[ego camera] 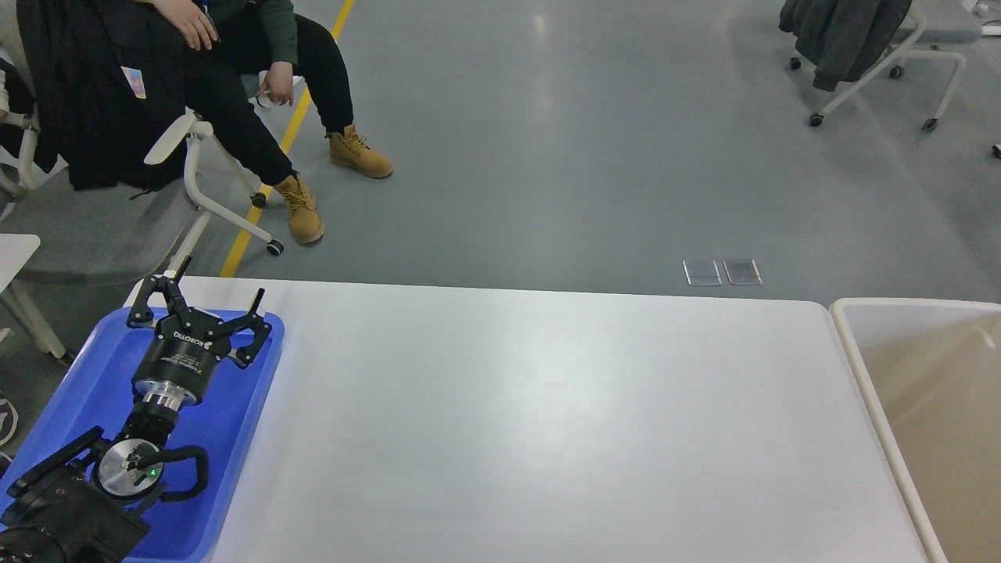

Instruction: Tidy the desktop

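Left gripper [221, 293] is over the blue plastic tray [235, 422] at the left end of the tabletop [532, 422], jaws spread wide, nothing between them. One fingertip [184, 268] pokes past the tray's far edge, the other [259, 297] sits above its far right corner. Can't tell whether the gripper touches the tray or floats above it. Left arm comes in from the bottom-left corner, wrist and black cable loop lying over the tray's near half. Right arm is out of frame.

Tabletop: white, rounded corners, spans most of the lower half of the view. Tray rests on its left edge, overhanging to the left. Beige white-rimmed bin [848, 344] sits just beside the right end, rim close to the tabletop's edge.

Beyond the tabletop: grey floor with a yellow line [289, 133], a seated person in tan boots [303, 209] at upper left, a wheeled chair with a dark jacket [844, 35] at upper right, two small clear plates [721, 271] on the floor.
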Available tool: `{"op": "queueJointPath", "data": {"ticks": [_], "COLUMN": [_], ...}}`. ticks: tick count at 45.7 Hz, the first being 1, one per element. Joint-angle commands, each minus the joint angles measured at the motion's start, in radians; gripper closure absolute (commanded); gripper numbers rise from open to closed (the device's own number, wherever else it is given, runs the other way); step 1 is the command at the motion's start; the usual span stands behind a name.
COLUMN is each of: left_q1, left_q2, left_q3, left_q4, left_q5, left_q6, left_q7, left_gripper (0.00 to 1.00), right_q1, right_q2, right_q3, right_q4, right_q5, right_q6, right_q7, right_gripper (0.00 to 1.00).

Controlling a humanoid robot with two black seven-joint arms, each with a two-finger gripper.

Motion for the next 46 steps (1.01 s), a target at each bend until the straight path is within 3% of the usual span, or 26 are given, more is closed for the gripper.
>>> {"op": "queueJointPath", "data": {"ticks": [1, 10, 11, 13, 14, 15, 18, 20, 24, 37, 46], "left_q1": [0.000, 0.000, 0.000, 0.000, 0.000, 0.000, 0.000, 0.000, 0.000, 0.000, 0.000], "left_q2": [-0.001, 0.001, -0.001, -0.001, 0.001, 0.001, 0.001, 0.001, -0.001, 0.001, 0.001], "left_q3": [0.000, 0.000, 0.000, 0.000, 0.000, 0.000, 0.000, 0.000, 0.000, 0.000, 0.000], "left_q4": [0.000, 0.000, 0.000, -0.001, 0.000, 0.000, 0.000, 0.000, 0.000, 0.000, -0.001], "left_q5": [0.000, 0.000, 0.000, 0.000, 0.000, 0.000, 0.000, 0.000, 0.000, 0.000, 0.000], "left_q6": [0.000, 0.000, 0.000, 0.000, 0.000, 0.000, 0.000, 0.000, 0.000, 0.000, 0.000], "left_q7": [0.000, 0.000, 0.000, 0.000, 0.000, 0.000, 0.000, 0.000, 0.000, 0.002, 0.002], "left_gripper": [0.01, 0.01, 0.01, 0.01, 0.01, 0.01, 0.01, 0.01, 0.01, 0.01, 0.01], "right_q1": [-0.070, -0.070, -0.070, -0.070, -0.070, -0.070, -0.068, -0.062, -0.056, 0.008, 0.215], "right_q2": [0.035, 0.036, 0.036, 0.035, 0.035, 0.035, 0.033, 0.033, 0.033, 0.003, -0.071], "right_q3": [0.056, 0.060, 0.062, 0.065, 0.073, 0.076, 0.082, 0.083, 0.083, 0.079, 0.082], "right_q4": [-0.001, -0.001, -0.001, 0.001, 0.002, 0.004, 0.005, 0.008, 0.010, 0.016, 0.113], "right_q5": [0.006, 0.008, 0.008, 0.008, 0.008, 0.008, 0.006, 0.001, -0.011, -0.029, -0.080], "right_q6": [-0.055, -0.057, -0.057, -0.057, -0.058, -0.058, -0.058, -0.057, -0.055, -0.037, -0.031], "right_q7": [-0.044, -0.047, -0.047, -0.047, -0.045, -0.045, -0.045, -0.045, -0.044, -0.044, -0.044], "right_gripper": [1.00, 1.00, 0.94, 0.73, 0.44, 0.34, 0.13, 0.07, 0.03, 0.01, 0.01]}}
